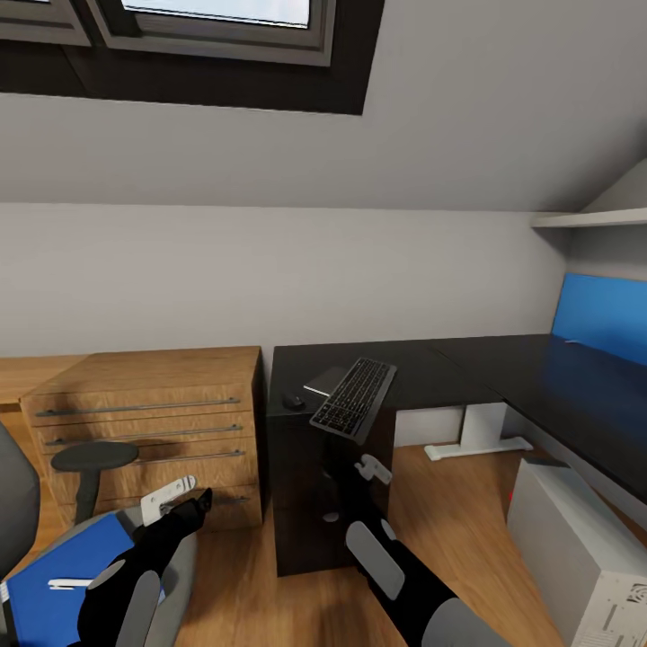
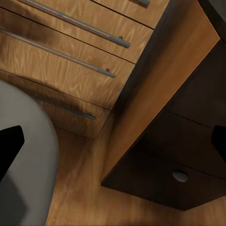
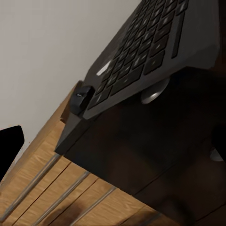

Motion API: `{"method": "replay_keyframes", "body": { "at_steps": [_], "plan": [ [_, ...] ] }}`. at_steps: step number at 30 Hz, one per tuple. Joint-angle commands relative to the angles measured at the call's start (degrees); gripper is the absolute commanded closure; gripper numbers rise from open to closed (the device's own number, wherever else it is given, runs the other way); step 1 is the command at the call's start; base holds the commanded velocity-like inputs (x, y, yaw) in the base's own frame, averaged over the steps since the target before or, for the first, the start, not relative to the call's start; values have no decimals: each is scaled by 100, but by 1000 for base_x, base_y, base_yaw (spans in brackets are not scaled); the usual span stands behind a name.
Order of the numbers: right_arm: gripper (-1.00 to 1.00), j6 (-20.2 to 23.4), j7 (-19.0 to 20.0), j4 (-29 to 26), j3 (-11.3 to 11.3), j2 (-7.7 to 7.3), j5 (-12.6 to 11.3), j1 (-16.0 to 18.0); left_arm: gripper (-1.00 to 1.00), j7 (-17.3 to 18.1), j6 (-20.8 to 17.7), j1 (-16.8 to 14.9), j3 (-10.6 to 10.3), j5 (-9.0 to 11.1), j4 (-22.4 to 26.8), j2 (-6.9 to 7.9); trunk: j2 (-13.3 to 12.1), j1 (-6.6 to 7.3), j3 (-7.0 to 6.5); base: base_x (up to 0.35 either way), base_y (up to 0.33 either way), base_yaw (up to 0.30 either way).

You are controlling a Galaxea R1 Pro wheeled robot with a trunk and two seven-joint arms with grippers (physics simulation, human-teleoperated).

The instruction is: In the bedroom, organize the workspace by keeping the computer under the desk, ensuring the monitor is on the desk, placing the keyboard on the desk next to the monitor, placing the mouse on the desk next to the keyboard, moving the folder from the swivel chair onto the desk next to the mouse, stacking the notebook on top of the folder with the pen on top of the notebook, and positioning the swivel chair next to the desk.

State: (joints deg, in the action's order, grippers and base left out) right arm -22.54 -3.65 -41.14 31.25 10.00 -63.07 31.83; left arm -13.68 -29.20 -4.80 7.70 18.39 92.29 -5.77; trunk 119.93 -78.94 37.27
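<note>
The black keyboard (image 1: pixel 352 397) (image 3: pixel 146 52) lies slanted on the black desk (image 1: pixel 539 377), with its near end hanging past the front edge. Left of it sits the small black mouse (image 1: pixel 293 402) (image 3: pixel 81 99), and a thin grey notebook (image 1: pixel 323 381) lies behind. On the swivel chair (image 1: pixel 94 456) at lower left rests the blue folder (image 1: pixel 63 562), with a white pen (image 1: pixel 67 584) lying on it. The white-grey computer (image 1: pixel 575 548) stands on the floor at right. My right gripper (image 1: pixel 370 468) is open just below the keyboard's overhang. Over the chair seat, my left gripper (image 1: pixel 169 497) is open and empty.
A light wooden chest (image 1: pixel 148 422) (image 2: pixel 70 56) with bar handles stands left of the desk, against its side. Round drawer knobs (image 2: pixel 180 176) (image 3: pixel 153 94) stick out of the desk front. A blue panel (image 1: pixel 600 316) stands at the desk's far right under a white shelf (image 1: pixel 593 218).
</note>
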Motion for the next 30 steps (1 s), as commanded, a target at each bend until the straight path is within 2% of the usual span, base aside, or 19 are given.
{"method": "replay_keyframes", "body": {
  "at_steps": [1, 2, 6, 11, 14, 16, 18, 20, 23, 30],
  "plan": [
    [-100, -33, -30, -1, 17, 0, -58, 7, -100, -38, -24, -4, 4, 60, 9, -3, 3, 1, 7, 0, 0, 0],
    [-100, -31, -30, 7, 10, 0, -124, 7, -100, -38, -24, -4, 4, 66, 9, -3, 3, 1, 7, 0, 0, 0],
    [-100, -31, -30, 9, 12, 0, -141, 7, -100, -33, -24, -4, -28, 68, 30, -10, 3, 1, 7, 0, 0, 0],
    [-100, -35, -30, 17, 13, 0, -143, 7, -100, -20, -34, -4, -273, 93, 45, -22, 3, 1, 7, 0, 0, 0],
    [-100, -39, -19, 19, 2, 0, -138, 7, -100, -19, -542, -237, -332, 178, 50, -42, 3, 1, 7, 0, 0, 0],
    [-100, -47, -14, 22, 0, 0, -131, 7, -100, -21, -800, -371, -313, 367, 49, -40, 3, 1, 7, 0, 0, 0],
    [-100, -53, -8, 38, 14, 0, -120, 7, -100, -29, -979, -455, -260, 771, 46, -37, 3, 1, 7, 0, 0, 0],
    [-100, -55, -6, 46, 22, 0, -122, 7, -100, -29, -1045, -483, -219, 1013, 45, 8, 3, 1, 7, 0, 0, 0],
    [-100, -57, -4, 51, 37, 0, -125, 7, -100, -27, -1091, -504, -108, 1212, 44, 162, 3, 1, 7, 0, 0, 0],
    [-100, -54, 9, 64, 47, 0, -109, 0, -100, -25, -1112, -512, -41, 1305, 44, 258, 3, 1, 7, 0, 0, 0]
  ]
}}
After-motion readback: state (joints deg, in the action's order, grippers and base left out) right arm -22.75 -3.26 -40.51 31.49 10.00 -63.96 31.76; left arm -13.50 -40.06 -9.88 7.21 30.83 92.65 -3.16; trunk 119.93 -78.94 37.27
